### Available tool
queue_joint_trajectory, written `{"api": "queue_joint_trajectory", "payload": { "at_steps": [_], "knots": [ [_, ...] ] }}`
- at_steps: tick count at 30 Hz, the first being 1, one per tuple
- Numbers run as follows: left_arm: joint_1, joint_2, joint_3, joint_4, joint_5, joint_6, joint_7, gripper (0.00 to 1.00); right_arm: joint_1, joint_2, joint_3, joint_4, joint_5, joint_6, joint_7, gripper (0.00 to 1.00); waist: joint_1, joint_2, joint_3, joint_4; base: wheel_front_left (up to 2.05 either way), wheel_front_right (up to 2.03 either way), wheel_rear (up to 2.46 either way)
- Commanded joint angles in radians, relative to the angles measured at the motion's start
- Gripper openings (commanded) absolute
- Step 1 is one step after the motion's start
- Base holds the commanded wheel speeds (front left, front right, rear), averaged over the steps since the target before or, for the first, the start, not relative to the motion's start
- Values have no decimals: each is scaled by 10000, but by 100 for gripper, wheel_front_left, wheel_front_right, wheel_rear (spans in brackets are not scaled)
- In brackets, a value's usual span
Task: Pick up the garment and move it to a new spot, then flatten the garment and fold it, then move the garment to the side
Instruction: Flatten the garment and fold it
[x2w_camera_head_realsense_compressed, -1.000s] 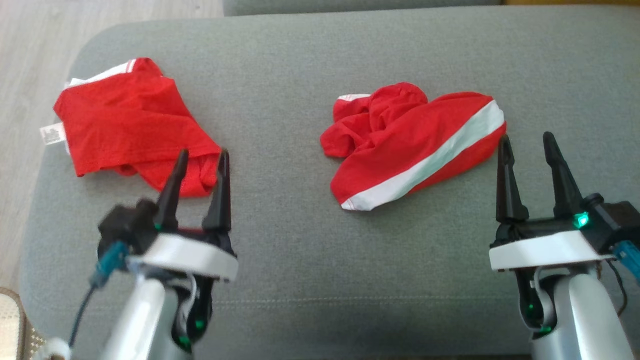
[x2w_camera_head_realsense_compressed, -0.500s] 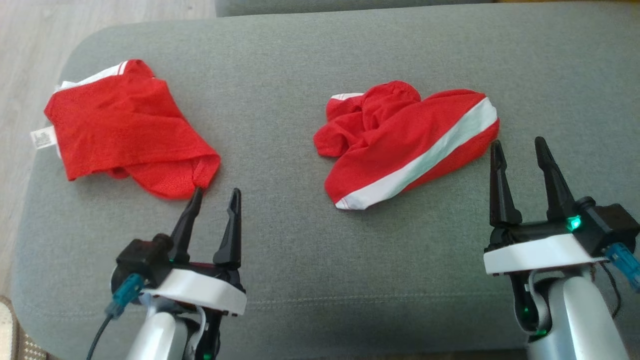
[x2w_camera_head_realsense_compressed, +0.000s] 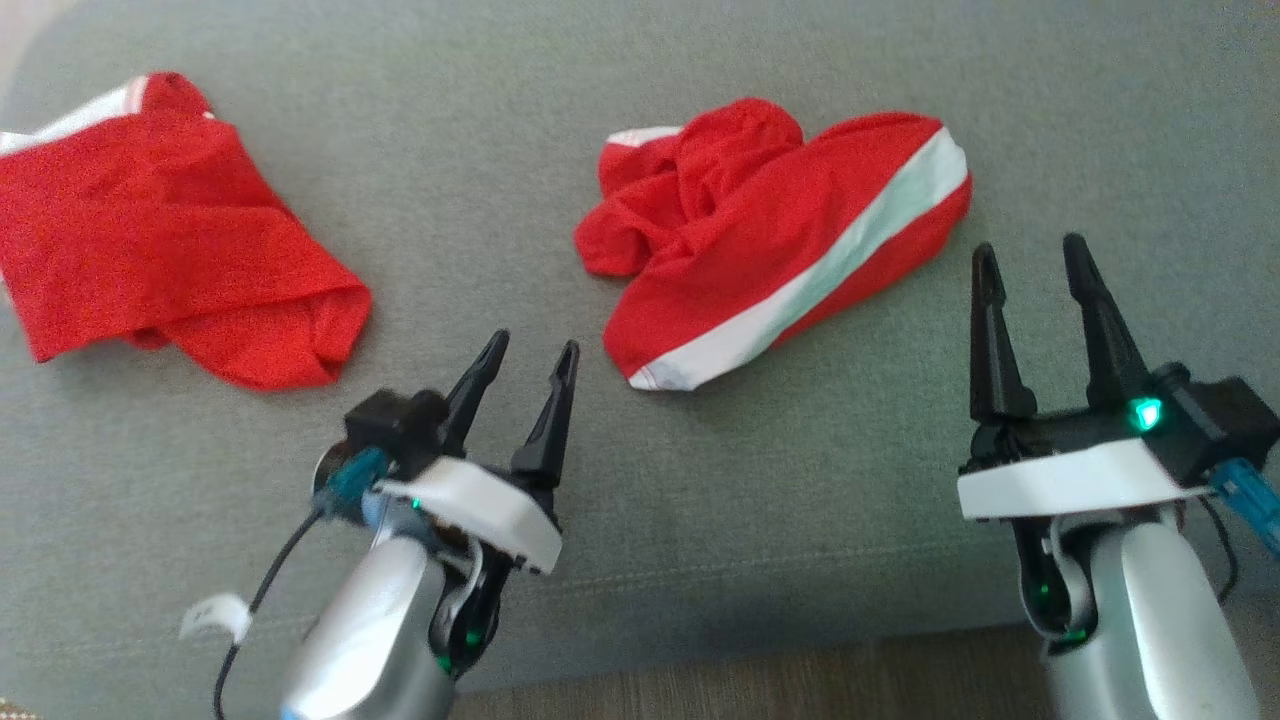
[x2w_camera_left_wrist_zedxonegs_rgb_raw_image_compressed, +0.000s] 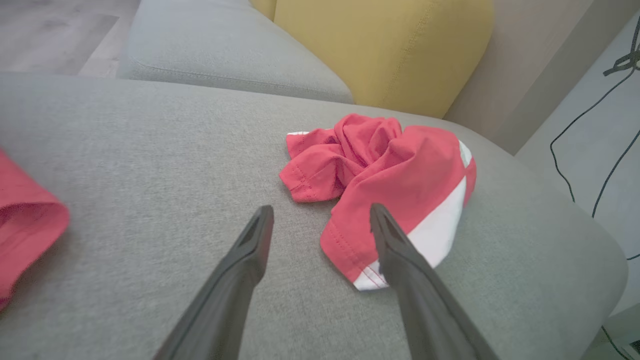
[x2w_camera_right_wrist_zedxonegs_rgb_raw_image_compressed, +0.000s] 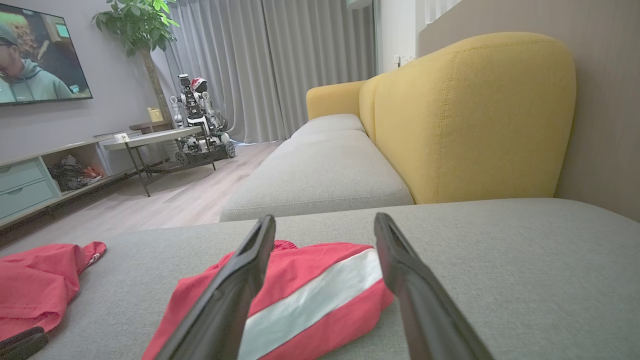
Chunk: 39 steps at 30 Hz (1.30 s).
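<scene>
Swung away from the red cloth (x2w_camera_head_realsense_compressed: 150, 240) at upper left, the left fingers (x2w_camera_head_realsense_compressed: 552, 410) hang spread just lower left of the crumpled red-and-white garment (x2w_camera_head_realsense_compressed: 760, 230) mid-frame on the grey cushion (x2w_camera_head_realsense_compressed: 480, 130), the right fingers (x2w_camera_head_realsense_compressed: 990, 340) spread at its lower right.

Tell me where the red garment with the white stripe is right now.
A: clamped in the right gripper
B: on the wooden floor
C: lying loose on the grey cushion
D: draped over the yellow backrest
C: the striped garment lies crumpled on the grey cushion, and the left gripper and right gripper both stand open with nothing between their fingers.
</scene>
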<state>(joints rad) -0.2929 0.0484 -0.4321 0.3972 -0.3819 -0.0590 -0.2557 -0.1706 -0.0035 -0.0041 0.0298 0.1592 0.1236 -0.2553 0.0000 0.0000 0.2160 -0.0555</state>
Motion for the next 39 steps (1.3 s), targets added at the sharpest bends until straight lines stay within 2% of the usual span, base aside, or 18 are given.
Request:
{"api": "queue_joint_trajectory", "payload": {
  "at_steps": [1, 10, 18, 19, 20, 23, 29, 34, 39],
  "knots": [
    [-651, 19, 125, 50, -76, -65, -60, 100, -411, 35, 298, -400, 8, 71, -65, 100, 0, 0, 385, -291, 0, 0, 0],
    [-2377, 19, -641, 2308, -259, -157, -61, 100, -711, 35, 406, -446, 157, 71, -65, 100, 0, 0, 882, -919, 0, 0, 0],
    [-3199, 19, -1106, 3812, -178, -196, -61, 100, -764, 35, 437, -471, 315, 71, -65, 100, 0, 0, 1022, -1301, 0, 0, 0],
    [-3259, 19, -1189, 3935, -204, -248, -61, 20, -768, 35, 439, -472, 327, 71, -65, 100, 0, 0, 1030, -1323, 0, 0, 0],
    [-3327, 19, -1261, 3978, -187, -288, -61, 0, -771, 35, 439, -471, 337, 71, -65, 100, 0, 0, 1035, -1340, 0, 0, 0],
    [-3434, 19, -1169, 3876, -91, -159, -61, 0, -766, 35, 415, -466, 359, 71, -65, 100, 0, 0, 1027, -1343, 0, 0, 0],
    [-3342, 302, -307, 2478, 781, 751, -61, 0, -684, 35, 384, -369, 406, 71, -65, 100, 0, 0, 746, -1160, 0, 0, 0],
    [-3169, 698, 253, 1348, 1651, 1296, -61, 0, -667, 35, 514, -276, 444, 71, -65, 100, 0, 0, 435, -1031, 0, 0, 0],
    [-3033, 895, 428, 1768, 2067, 1515, -61, 0, -650, 35, 620, -236, 504, 71, -65, 100, 0, 0, 314, -971, 0, 0, 0]
  ]
}}
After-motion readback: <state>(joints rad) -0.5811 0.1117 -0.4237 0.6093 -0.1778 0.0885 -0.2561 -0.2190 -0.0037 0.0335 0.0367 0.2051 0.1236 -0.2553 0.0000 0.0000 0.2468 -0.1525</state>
